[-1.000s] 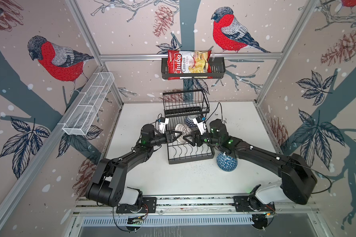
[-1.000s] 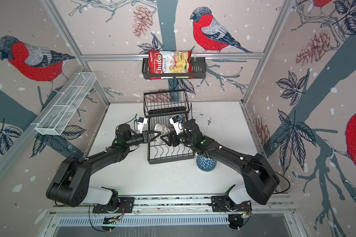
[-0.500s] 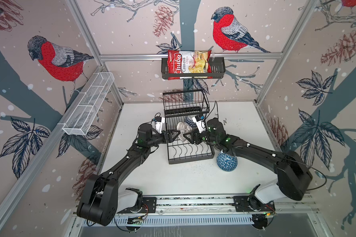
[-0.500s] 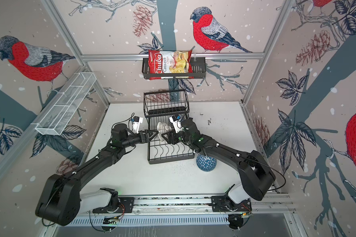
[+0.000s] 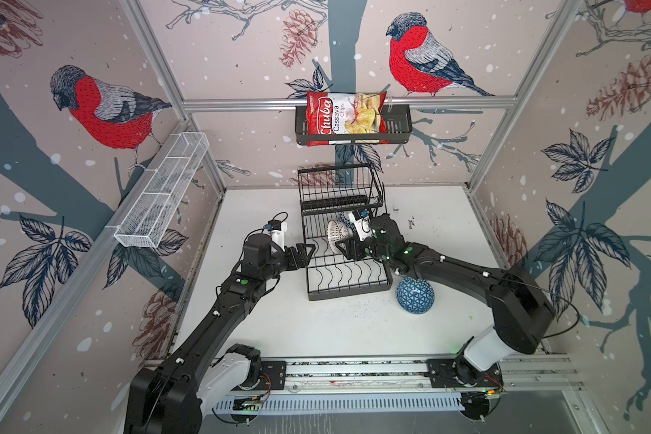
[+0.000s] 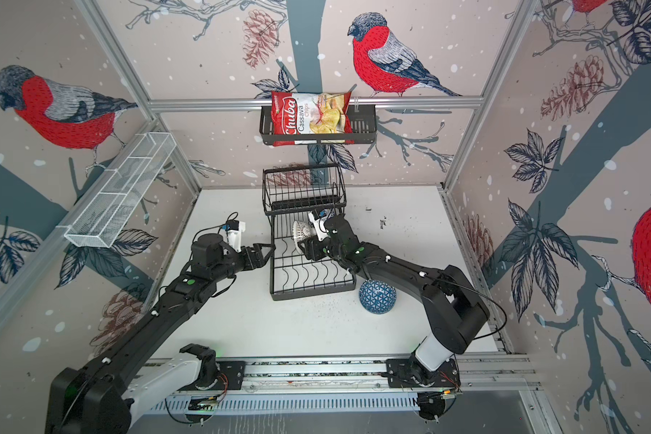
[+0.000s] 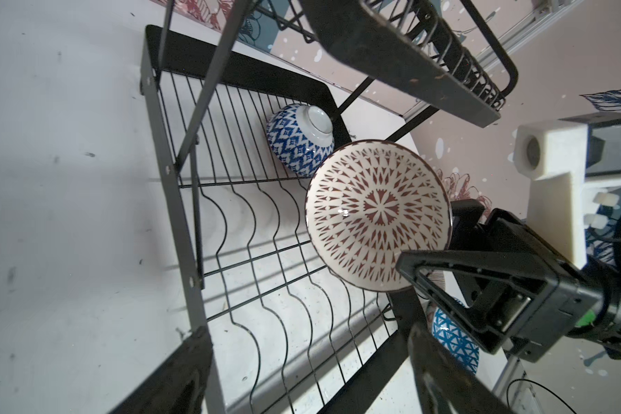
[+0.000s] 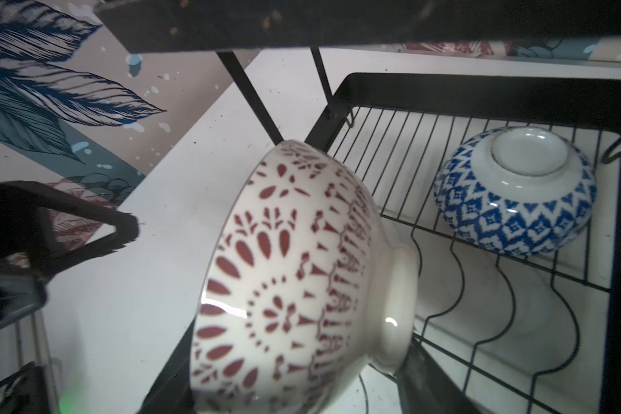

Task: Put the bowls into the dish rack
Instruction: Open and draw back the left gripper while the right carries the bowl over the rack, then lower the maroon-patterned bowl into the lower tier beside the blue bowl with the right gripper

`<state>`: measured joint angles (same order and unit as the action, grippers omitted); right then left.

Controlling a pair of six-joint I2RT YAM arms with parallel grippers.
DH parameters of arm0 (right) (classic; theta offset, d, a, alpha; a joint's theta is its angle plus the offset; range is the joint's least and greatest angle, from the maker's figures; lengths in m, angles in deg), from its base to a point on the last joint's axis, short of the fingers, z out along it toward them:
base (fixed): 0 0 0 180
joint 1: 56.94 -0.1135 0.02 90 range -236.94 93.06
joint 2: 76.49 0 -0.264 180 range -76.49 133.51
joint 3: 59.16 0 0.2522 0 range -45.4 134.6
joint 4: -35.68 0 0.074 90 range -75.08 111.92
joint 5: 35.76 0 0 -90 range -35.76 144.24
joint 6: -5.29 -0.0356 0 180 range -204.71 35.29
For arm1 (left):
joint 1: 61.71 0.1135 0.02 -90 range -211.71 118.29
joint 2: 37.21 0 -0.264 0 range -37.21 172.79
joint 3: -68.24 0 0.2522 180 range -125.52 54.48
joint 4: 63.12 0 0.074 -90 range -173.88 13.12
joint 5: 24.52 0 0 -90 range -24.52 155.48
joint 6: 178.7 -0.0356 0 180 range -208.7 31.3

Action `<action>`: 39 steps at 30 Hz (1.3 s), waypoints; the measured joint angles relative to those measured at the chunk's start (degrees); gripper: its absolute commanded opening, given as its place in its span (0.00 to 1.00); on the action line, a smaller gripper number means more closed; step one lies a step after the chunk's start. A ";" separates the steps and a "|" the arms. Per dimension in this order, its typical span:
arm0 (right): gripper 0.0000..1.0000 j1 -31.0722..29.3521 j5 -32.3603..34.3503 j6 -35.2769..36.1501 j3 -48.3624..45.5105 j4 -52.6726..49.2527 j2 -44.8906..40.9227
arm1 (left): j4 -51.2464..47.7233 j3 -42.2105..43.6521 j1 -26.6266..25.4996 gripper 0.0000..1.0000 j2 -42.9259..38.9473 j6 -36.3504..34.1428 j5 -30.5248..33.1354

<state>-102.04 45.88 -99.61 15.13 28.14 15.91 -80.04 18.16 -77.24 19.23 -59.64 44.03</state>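
Right pincer (image 5: 344, 248) is pinching the red bowl (image 7: 377, 215) by its rim, bowl up on edge over the wavy wires of the rack (image 5: 348, 294), inside facing the left pincer (image 5: 309, 255). That one's spread wide, holding nothing, right at the rack's left rail. Zigzag bowl (image 7: 298, 143) sits upside down at the back of the lower tier, under the top tier. Triangle bowl (image 5: 415, 295) is right side up on the desk (image 5: 279, 323), just beside the rack's front right corner.

On white table (image 5: 279, 323): black wire dish rack (image 5: 348, 295) stood centred.
Rack's far end: blue-zigzag ceramic bowl (image 7: 296, 150) lay inside, upturned.
Before it: red-patterned ceramic bowl (image 5: 334, 235), on edge.
Right of rack: teal triangle-patterned ceramic bowl (image 5: 415, 295).
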 measured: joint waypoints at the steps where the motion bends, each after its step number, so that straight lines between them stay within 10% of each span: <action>1: 0.55 -0.13 0.90 0.57 0.68 -0.63 0.61 | -0.79 0.22 0.00 0.86 -0.57 -0.15 0.96; 39: 0.59 -8.59 34.34 28.65 20.57 -5.46 22.88 | -5.22 3.37 0.00 0.87 -5.16 0.57 8.09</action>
<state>-110.63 80.22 -70.95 35.70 22.68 38.80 -85.26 21.53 -77.24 14.08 -59.07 52.11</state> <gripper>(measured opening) 0.689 0.873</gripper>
